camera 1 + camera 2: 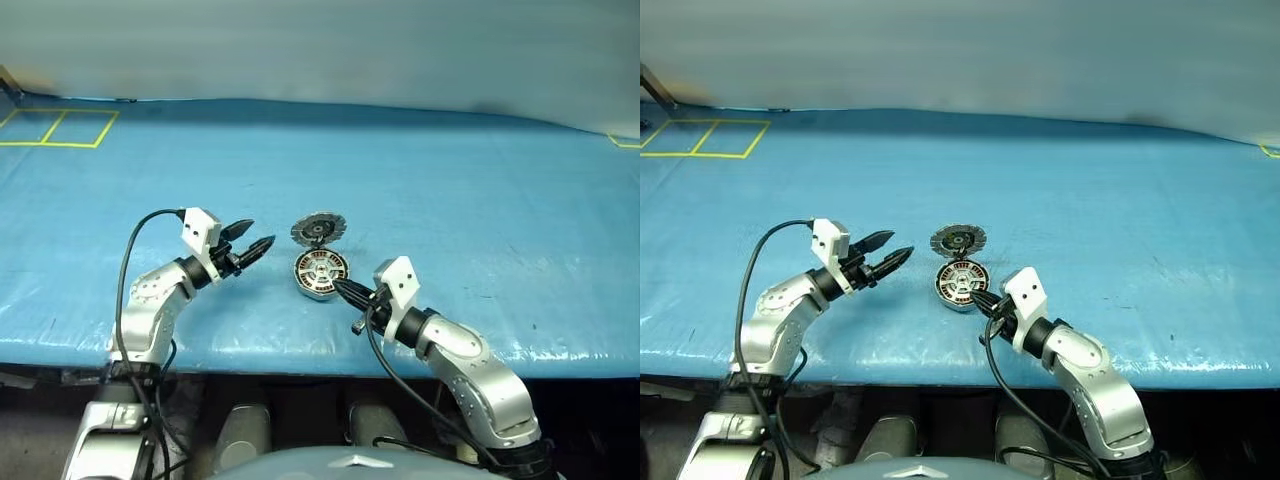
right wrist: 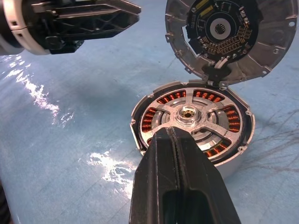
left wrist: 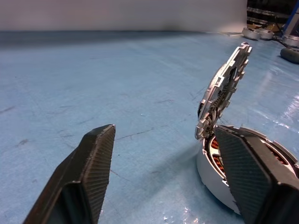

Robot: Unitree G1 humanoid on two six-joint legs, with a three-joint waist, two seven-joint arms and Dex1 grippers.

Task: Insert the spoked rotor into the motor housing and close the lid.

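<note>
The spoked rotor point(image 2: 191, 116) sat inside the motor housing point(image 2: 240, 154) on the blue table point(image 1: 450, 180), the lid point(image 2: 271, 51) standing raised at the housing's far edge. The right gripper point(image 2: 175, 140), fingers pressed together, hung at its near rim; the left gripper point(image 1: 250, 240), jaws apart, hovered beside, empty.

Upright lid point(image 1: 317, 230) behind motor housing point(image 1: 320, 273); elsewhere open mat point(image 1: 480, 190).

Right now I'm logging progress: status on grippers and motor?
Left gripper open, beside the raised lid. Right gripper shut, empty. Spoked rotor seated in motor housing. Nothing blocking.
</note>
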